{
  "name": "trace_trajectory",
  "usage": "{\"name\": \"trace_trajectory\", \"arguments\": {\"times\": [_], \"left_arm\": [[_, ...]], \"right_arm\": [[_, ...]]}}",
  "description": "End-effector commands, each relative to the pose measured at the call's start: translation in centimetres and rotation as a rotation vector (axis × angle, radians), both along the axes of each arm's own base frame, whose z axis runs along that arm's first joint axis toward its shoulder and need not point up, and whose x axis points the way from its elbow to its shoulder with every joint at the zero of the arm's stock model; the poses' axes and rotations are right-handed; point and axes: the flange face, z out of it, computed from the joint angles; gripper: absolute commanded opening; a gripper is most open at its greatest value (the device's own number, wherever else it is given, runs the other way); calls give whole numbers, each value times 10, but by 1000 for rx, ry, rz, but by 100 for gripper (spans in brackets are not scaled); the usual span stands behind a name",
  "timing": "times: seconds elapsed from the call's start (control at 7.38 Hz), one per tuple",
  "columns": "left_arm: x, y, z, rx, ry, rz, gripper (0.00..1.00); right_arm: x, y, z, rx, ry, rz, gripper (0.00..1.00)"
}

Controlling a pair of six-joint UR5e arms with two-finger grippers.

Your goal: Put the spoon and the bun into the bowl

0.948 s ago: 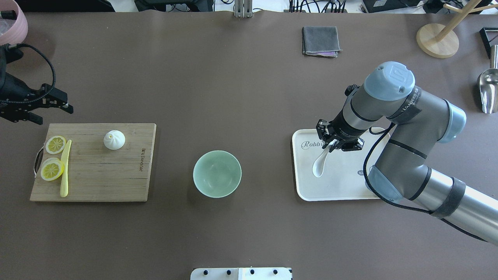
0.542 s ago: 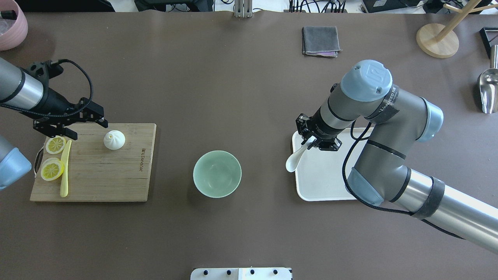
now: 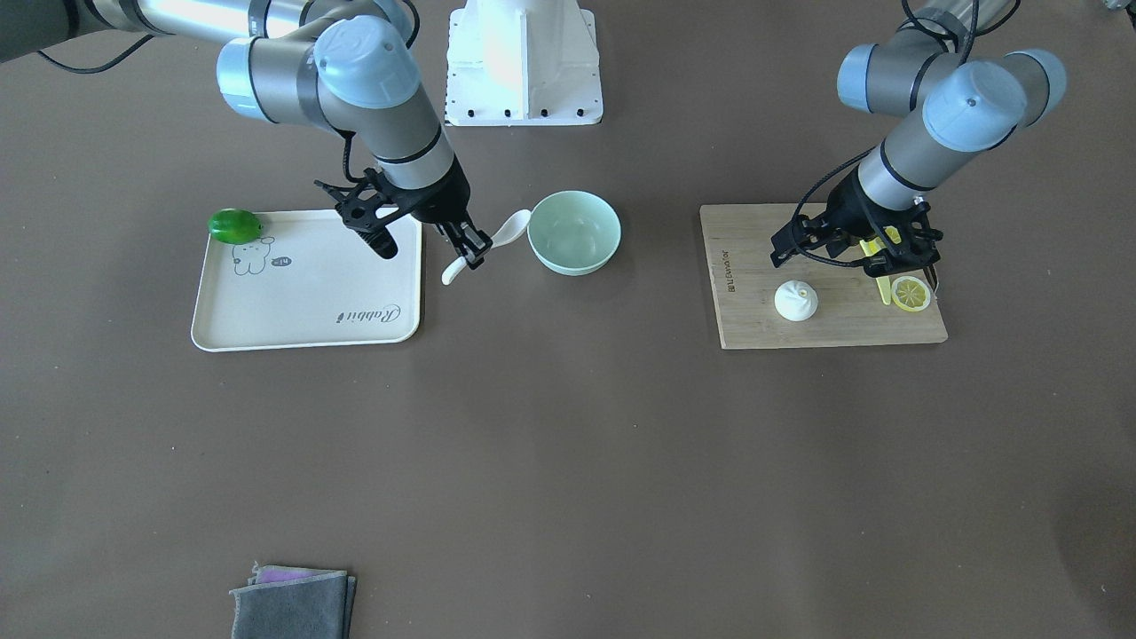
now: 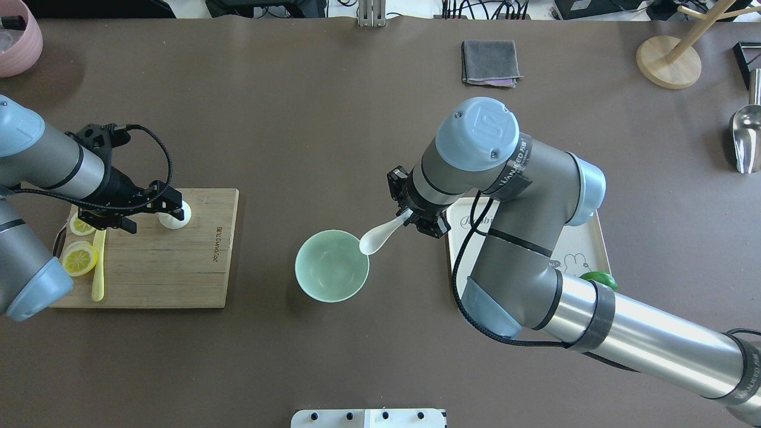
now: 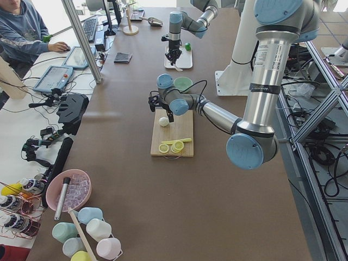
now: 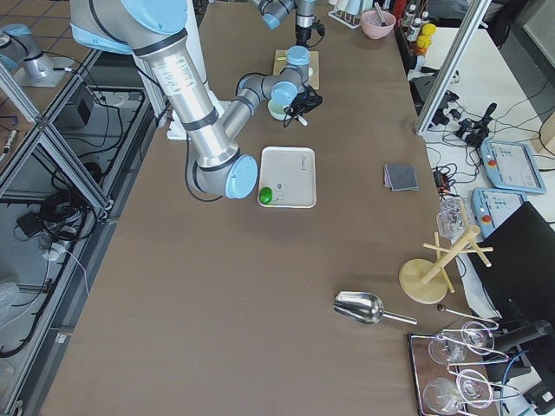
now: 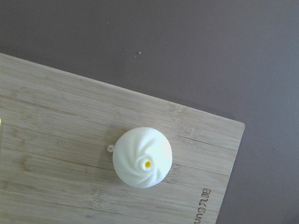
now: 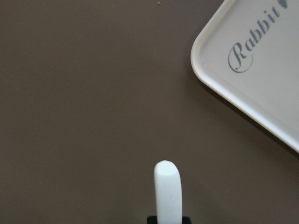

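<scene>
My right gripper point(image 4: 416, 221) is shut on the handle of the white spoon point(image 4: 376, 236) and holds it in the air, with the scoop over the right rim of the mint-green bowl point(image 4: 327, 270). The front view shows the same gripper point(image 3: 470, 252), spoon point(image 3: 508, 229) and empty bowl point(image 3: 574, 232). The right wrist view shows the spoon handle point(image 8: 167, 191). The white bun point(image 4: 178, 217) sits on the wooden board point(image 4: 172, 267). My left gripper point(image 4: 147, 213) is open just above the bun's left side. The bun is centred in the left wrist view point(image 7: 142, 163).
Lemon slices point(image 4: 79, 260) and a yellow knife point(image 4: 98, 270) lie on the board's left end. A white tray point(image 3: 302, 284) with a green fruit point(image 3: 234, 225) is right of the bowl. A grey cloth point(image 4: 489, 62), a wooden stand point(image 4: 669, 59) and a metal scoop point(image 4: 746, 139) lie farther off.
My right gripper carried the spoon left, off the tray to the bowl's rim. My left arm came in from the left edge over the board to the bun.
</scene>
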Motion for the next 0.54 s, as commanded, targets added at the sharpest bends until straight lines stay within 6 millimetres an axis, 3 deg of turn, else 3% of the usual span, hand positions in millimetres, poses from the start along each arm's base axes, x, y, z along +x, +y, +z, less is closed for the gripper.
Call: {"name": "trace_trajectory", "arguments": {"times": [0.0,0.41], "left_arm": [[-8,-10,21,32,-29,21,98],[1,-12,31,16,-43,31,98]], "right_arm": [[-18,15,-36,-7,4,46,0],[-54,53,-31,47,41,55,0]]}}
